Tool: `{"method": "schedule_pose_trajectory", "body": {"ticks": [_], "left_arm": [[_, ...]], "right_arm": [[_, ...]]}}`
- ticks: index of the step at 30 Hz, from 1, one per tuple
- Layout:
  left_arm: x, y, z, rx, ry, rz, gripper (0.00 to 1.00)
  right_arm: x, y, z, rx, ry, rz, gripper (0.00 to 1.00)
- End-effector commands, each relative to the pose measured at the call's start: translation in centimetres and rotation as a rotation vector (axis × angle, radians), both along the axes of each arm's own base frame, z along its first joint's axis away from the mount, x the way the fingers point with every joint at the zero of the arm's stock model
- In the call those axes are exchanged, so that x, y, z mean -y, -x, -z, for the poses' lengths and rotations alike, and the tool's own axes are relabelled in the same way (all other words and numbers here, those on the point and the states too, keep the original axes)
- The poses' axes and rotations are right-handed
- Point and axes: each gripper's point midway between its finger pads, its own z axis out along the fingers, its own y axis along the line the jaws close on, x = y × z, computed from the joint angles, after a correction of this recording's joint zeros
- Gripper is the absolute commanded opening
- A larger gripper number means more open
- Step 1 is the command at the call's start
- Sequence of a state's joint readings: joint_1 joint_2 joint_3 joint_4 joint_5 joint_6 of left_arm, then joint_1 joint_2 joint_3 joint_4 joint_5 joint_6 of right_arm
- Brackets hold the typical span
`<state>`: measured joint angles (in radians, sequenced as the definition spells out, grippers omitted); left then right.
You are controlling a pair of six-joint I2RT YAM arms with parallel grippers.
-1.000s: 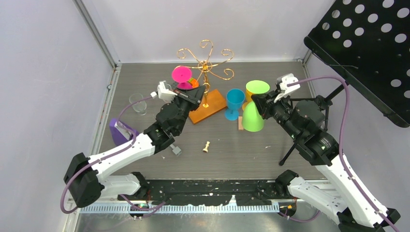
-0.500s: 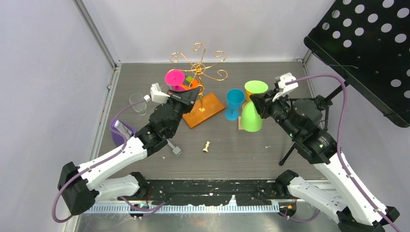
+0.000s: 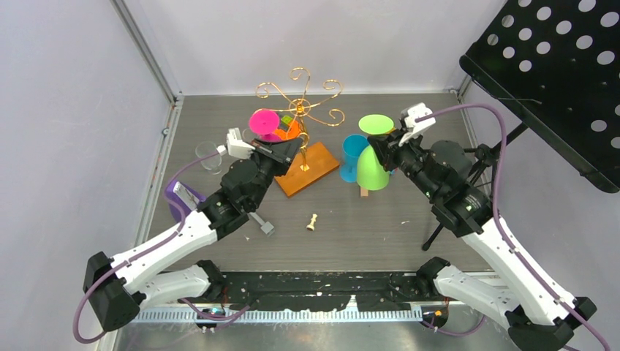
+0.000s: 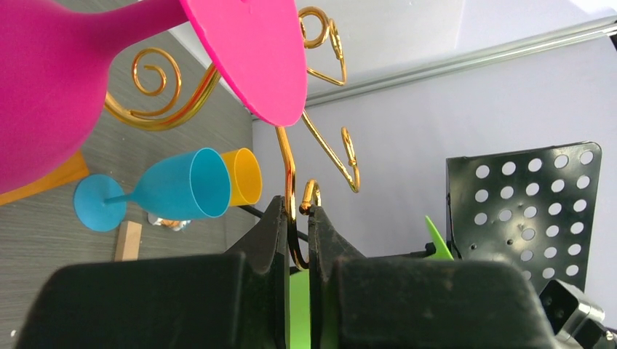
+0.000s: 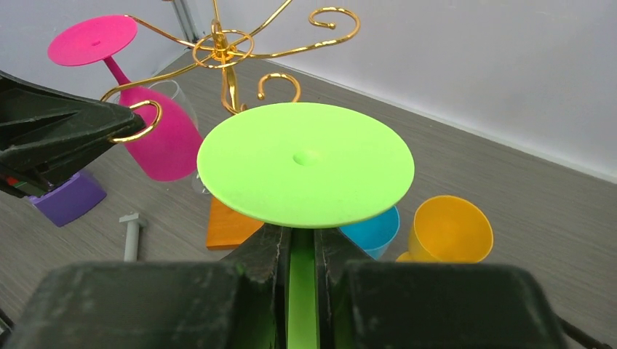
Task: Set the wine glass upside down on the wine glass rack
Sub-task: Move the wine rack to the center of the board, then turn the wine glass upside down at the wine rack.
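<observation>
The wine glass rack (image 3: pixel 303 110) is gold wire on an orange-brown wooden base (image 3: pixel 316 165), at the back centre. A pink glass (image 3: pixel 265 123) hangs upside down on its left arm. My left gripper (image 3: pixel 295 143) is shut on a curled gold arm of the rack (image 4: pixel 289 174), pinched between the fingertips (image 4: pixel 295 211). My right gripper (image 3: pixel 386 146) is shut on the stem of a green wine glass (image 3: pixel 373 170), held upside down with its foot (image 5: pixel 305 163) on top, just right of the rack (image 5: pixel 225 51). The right gripper's fingers (image 5: pixel 298 236) hide the stem.
A blue glass (image 3: pixel 354 150) and a yellow glass (image 5: pixel 447 229) stand behind the green one. A clear glass (image 3: pixel 208 156) and a purple block (image 3: pixel 178 196) are at the left. A chess piece (image 3: pixel 313 221), a grey bolt (image 3: pixel 263 225) and a wooden block (image 3: pixel 363 191) lie on the table. A black perforated stand (image 3: pixel 556 66) overhangs the right.
The rack and pink glass shifted left with my left gripper. My right gripper has carried the green glass left and up, closer to the rack.
</observation>
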<state>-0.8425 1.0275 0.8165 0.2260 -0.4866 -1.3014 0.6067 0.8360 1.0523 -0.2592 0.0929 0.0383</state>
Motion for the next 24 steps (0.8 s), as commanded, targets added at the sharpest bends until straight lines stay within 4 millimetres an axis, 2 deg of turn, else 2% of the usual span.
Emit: {"method": "schedule_pose_trajectory", "body": {"ticks": [1,6,12,24], "left_arm": [[-0.3,0.9,-1.3,0.039,0.010,0.029,0.00],[-0.6,1.2,-1.3,0.042,0.004,0.028,0.00],[-0.9,1.3,-1.5,0.047,-0.008,0.025,0.00],[-0.8,1.3,-1.5,0.049,-0.017,0.027,0.00]], "right_arm": [[-1.5,-1.5,-3.3,0.159,-0.002,-0.045,0.05],[-3.2,-3.0,-3.5,0.219,0.032,-0.114,0.06],[-3.8,-4.6,-3.7,0.315,0.044,-0.181,0.05],[-4.2,-6.3,-0.8,0.375,0.068,-0.326,0.06]]}}
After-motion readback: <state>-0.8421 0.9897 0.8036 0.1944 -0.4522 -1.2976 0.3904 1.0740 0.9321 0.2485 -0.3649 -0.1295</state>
